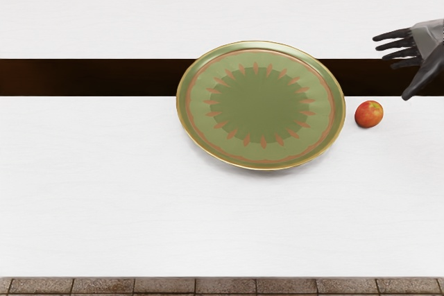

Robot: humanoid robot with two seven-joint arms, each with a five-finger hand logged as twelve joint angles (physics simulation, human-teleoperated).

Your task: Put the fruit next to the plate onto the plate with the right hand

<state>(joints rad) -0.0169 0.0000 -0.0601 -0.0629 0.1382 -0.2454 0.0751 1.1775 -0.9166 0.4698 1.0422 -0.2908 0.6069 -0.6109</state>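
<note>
- The round apple may roll away across the surface if the right robot hand nudges it before closing.
- The apple lies on the surface just right of the plate, below and left of the robot hand, clear of it.
- The robot hand is spread wide and holds nothing.

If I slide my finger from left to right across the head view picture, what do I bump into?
Green plate → apple → right hand, fingers spread and holding nothing, up near the right edge. The apple sits on the table just right of the plate.
</note>
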